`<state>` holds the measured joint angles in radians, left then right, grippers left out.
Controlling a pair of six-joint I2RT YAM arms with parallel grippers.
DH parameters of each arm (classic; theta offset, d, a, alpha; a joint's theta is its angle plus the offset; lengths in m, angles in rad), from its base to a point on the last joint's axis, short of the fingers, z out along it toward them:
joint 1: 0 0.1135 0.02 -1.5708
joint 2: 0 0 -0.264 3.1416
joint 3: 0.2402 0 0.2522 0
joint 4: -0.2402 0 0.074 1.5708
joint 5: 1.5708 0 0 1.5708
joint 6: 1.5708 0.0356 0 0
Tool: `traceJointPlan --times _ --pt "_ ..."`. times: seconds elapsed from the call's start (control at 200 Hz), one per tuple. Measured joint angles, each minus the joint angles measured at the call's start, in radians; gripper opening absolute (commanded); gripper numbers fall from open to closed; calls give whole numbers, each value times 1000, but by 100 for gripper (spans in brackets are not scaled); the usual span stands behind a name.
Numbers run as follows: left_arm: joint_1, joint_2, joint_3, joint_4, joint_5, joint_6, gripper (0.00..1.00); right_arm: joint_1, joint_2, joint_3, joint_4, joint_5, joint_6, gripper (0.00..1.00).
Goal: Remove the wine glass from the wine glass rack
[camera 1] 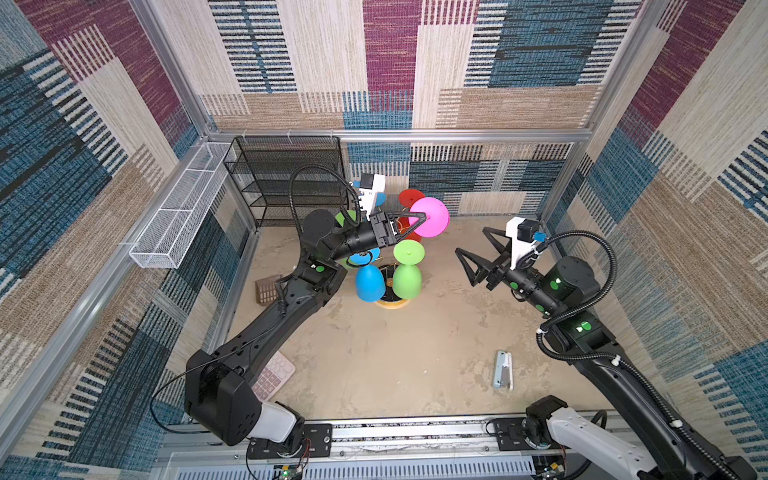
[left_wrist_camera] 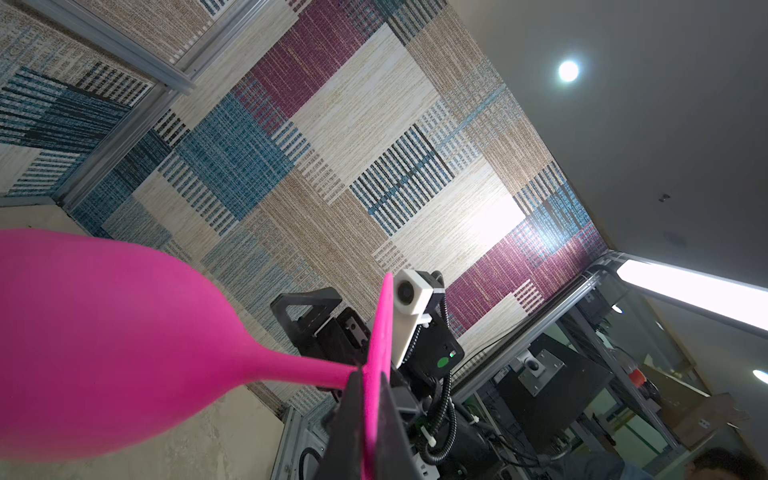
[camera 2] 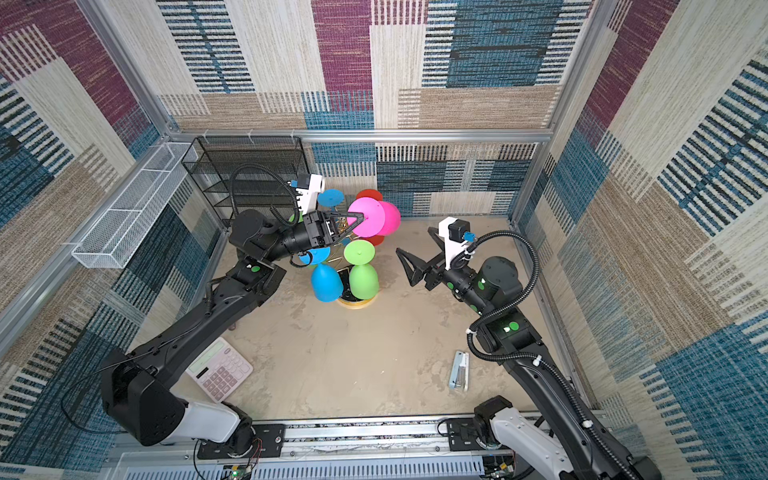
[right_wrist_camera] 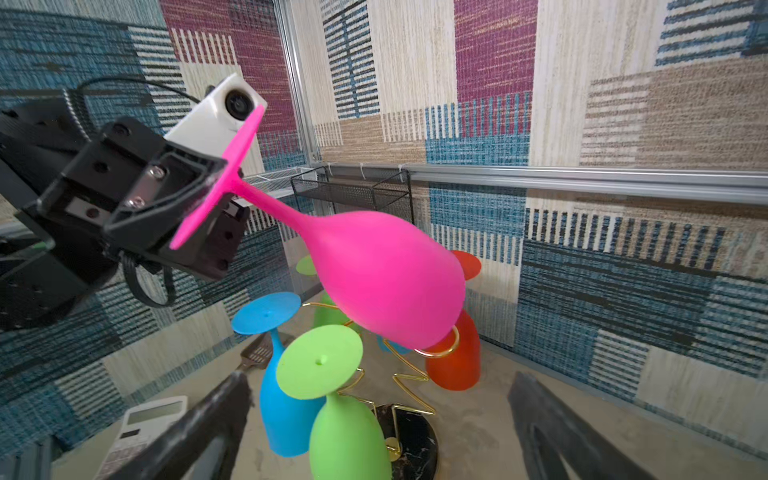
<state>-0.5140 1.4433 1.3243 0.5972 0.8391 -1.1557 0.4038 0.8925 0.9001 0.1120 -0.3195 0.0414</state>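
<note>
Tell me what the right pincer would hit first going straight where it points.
Probably the pink wine glass; the nearer green wine glass hanging on the wine glass rack looks lower, but depth is unclear.

Left claw (camera 1: 422, 216) tight, right claw (camera 1: 470, 240) wide

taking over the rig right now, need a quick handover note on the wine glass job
Left hand: shut on the foot of the pink wine glass, held tilted above the wine glass rack.
Right hand: open, empty, beside the rack.
Done: it looks lifted off its arm, bowl near a gold ring.
Left to do: carry it clear, set it down.
Green glass and blue glass hang on the rack.
</note>
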Motion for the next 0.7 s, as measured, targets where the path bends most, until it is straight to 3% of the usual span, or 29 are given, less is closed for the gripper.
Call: traceJointPlan --times 0.361,0.701 --pt "2 -32 -13 -54 -15 -19 0 86 160 52 146 2 -229 99" --pt "2 -37 -19 -63 -21 -52 0 117 325 121 230 41 -312 99"
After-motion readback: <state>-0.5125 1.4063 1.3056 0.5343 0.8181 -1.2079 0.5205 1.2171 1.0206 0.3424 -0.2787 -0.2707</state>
